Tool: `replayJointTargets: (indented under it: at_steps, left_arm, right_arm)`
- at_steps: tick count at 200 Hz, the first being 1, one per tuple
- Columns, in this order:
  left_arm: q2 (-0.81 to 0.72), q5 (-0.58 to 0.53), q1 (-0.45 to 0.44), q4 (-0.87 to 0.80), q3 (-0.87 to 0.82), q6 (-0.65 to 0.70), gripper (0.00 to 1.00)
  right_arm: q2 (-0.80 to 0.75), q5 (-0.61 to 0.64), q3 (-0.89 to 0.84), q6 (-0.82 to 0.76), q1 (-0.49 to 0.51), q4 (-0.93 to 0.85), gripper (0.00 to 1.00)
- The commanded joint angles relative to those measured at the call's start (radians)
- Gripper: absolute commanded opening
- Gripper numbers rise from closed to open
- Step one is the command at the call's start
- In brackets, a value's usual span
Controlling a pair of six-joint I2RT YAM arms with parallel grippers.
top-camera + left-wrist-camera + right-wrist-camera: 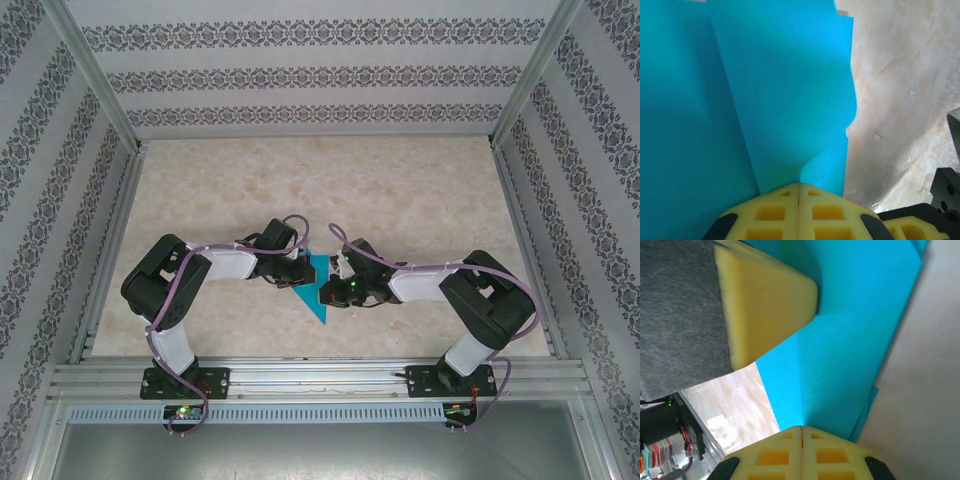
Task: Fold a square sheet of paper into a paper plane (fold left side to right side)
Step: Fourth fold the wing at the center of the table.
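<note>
The square sheet of paper (pixel 320 305) is teal-blue and folded into a narrow triangle like a paper plane, its point toward the near edge of the table. It sits between my two grippers. My left gripper (pixel 303 275) meets it from the left and my right gripper (pixel 335 285) from the right. In the left wrist view the yellow jaws (pixel 799 186) are pressed together on a crease of the sheet (pixel 780 90). In the right wrist view the right gripper (pixel 801 429) is likewise shut on a ridge of the sheet (pixel 855 330), with a left gripper finger (pixel 765 300) resting on the paper beyond.
The beige marbled table (pixel 400 190) is bordered by patterned walls and aluminium rails (pixel 320 378) at the near edge. Black parts of the right arm (pixel 945 190) sit close beside the left jaws. Small white flecks (pixel 912 92) mark the tabletop.
</note>
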Motion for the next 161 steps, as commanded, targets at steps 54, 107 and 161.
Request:
replayJointTargets:
  at_steps: [54, 107, 161]
  left_arm:
    - [0.007, -0.083, 0.007, -0.088, -0.031, 0.003, 0.06]
    - [-0.054, -0.053, 0.008, -0.042, -0.026, -0.018, 0.11]
    - [-0.195, -0.06, 0.012, -0.009, -0.048, -0.033, 0.14]
  right_arm:
    - [0.036, 0.054, 0.013, -0.028, 0.021, -0.075, 0.0]
    - [0.056, 0.126, 0.044, -0.06, 0.045, -0.193, 0.0]
    - [0.056, 0.208, 0.075, -0.091, 0.059, -0.328, 0.0]
